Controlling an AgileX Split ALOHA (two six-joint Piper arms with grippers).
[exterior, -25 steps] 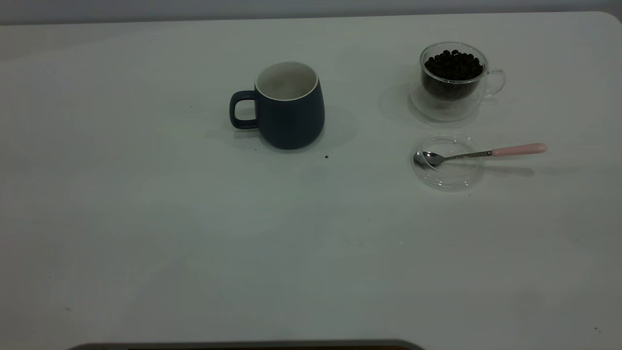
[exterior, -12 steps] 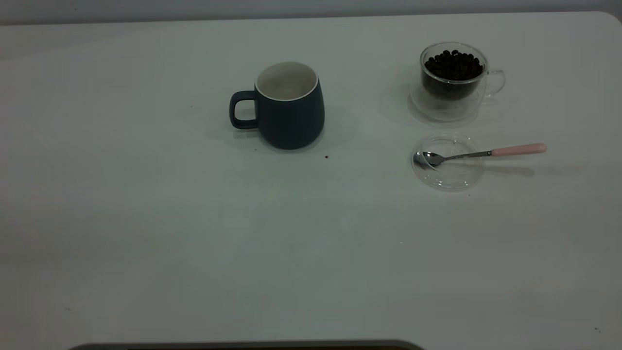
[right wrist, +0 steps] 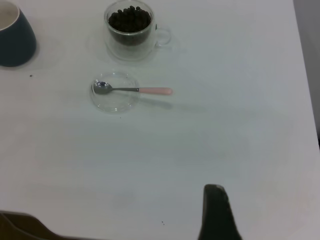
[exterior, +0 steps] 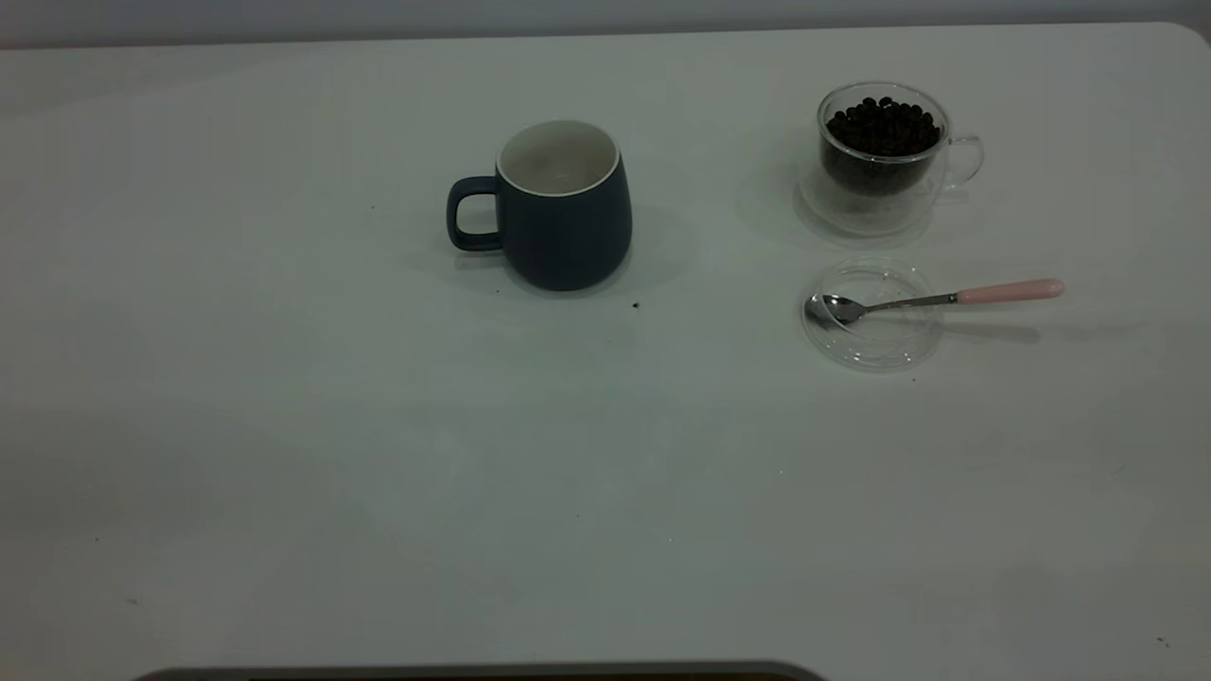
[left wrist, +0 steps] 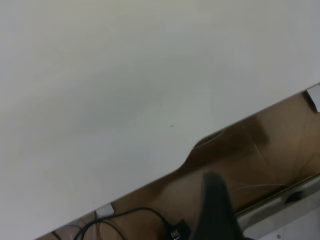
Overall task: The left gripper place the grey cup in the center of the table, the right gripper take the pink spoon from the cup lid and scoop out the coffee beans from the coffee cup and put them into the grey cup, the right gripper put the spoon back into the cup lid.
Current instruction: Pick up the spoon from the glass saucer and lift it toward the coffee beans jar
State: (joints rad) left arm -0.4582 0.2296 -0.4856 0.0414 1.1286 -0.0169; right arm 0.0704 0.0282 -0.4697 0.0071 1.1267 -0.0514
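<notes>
The grey cup (exterior: 566,213) stands upright just left of the table's middle, handle to the left, white inside showing nothing in it. The coffee cup (exterior: 882,156) with coffee beans (exterior: 885,125) stands at the far right. In front of it lies the cup lid (exterior: 870,314); the pink spoon (exterior: 932,299) rests with its bowl in the lid and its pink handle pointing right. Neither arm shows in the exterior view. My right gripper (right wrist: 216,215) is a dark tip well back from the spoon (right wrist: 135,90), lid (right wrist: 115,95) and coffee cup (right wrist: 131,30). My left gripper (left wrist: 215,210) hangs past the table's edge.
The white table (exterior: 378,454) carries a few tiny dark specks, one (exterior: 635,305) beside the grey cup. A dark strip (exterior: 473,672) runs along the near edge. The left wrist view shows the table edge (left wrist: 190,155), brown floor and cables beyond it.
</notes>
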